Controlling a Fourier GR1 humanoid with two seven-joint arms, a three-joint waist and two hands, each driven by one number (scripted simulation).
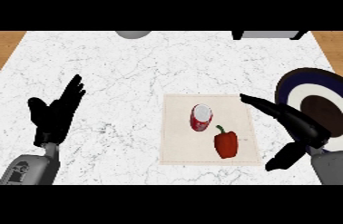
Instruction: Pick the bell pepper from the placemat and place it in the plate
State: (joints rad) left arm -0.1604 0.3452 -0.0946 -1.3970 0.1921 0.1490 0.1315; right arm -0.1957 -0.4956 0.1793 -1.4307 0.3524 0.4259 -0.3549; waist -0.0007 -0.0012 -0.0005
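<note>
head view, approach step of the pick. the right hand (293,122) hangs over the right edge of the placemat (179,146), fingers straight and spread away from the thumb, holding nothing. it lies just right of the bell pepper (226,145) and does not touch it. the bell pepper lies untouched on the placemat's lower right part, with a red can (201,118) just up and left of it. the pepper is red and glossy, longer than wide, with a short curved green stem pointing toward the can. the plate (289,82), dark-rimmed with a pale ring and a brown centre, sits on the table (120,64) right of the placemat, partly hidden by the hand. judged next move: bring the hand left and down over the pepper and close the fingers round its body, keeping clear of the can; the carry to the plate would then be short. the left hand (57,112) rests open at the view's left, well apart.
</note>
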